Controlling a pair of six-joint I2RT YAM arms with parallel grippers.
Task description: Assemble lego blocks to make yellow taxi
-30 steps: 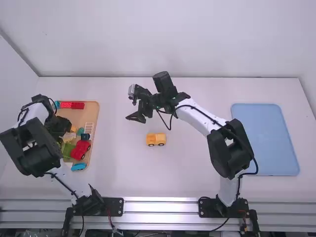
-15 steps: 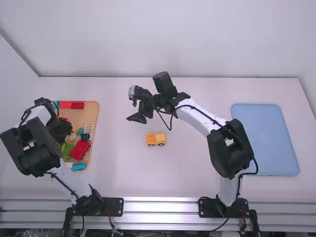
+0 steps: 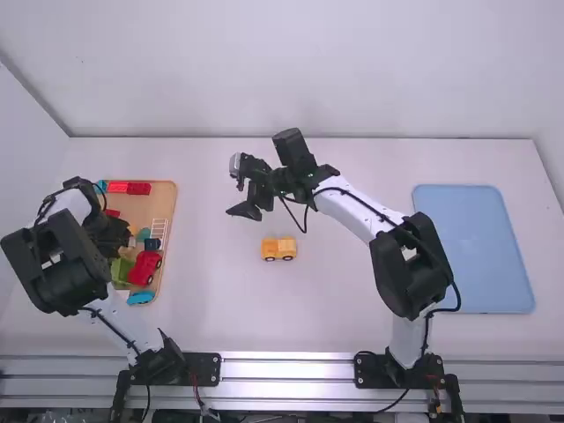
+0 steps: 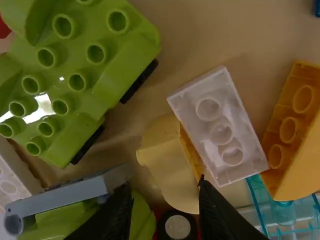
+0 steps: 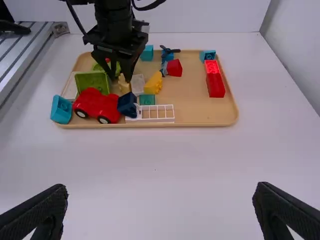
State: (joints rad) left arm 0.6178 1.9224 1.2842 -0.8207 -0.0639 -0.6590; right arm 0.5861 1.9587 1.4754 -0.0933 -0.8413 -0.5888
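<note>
In the high view, my left gripper (image 3: 111,234) is over the left part of the wooden tray (image 3: 163,187). The left wrist view has the left gripper (image 4: 166,196) open, its fingertips on either side of the lower end of a pale yellow block (image 4: 172,167). That block lies against a white block (image 4: 220,127); a yellow-orange studded block (image 4: 295,130) is farther over. On the bare table stands a small yellow car body with dark wheels (image 3: 278,249). Beyond it, my right gripper (image 3: 247,210) is held above the table; the right wrist view shows the right gripper (image 5: 160,207) open and empty.
The tray also holds a red car (image 5: 96,106), a green piece (image 4: 75,70), a white rack (image 5: 159,114), red bricks (image 5: 215,80) and several other blocks close together. A blue mat (image 3: 473,247) lies at the table's right.
My left gripper has shifted slightly to the right and toward the camera over the tray, covering small pieces seen beside it earlier. The right arm and the yellow car have stayed put.
</note>
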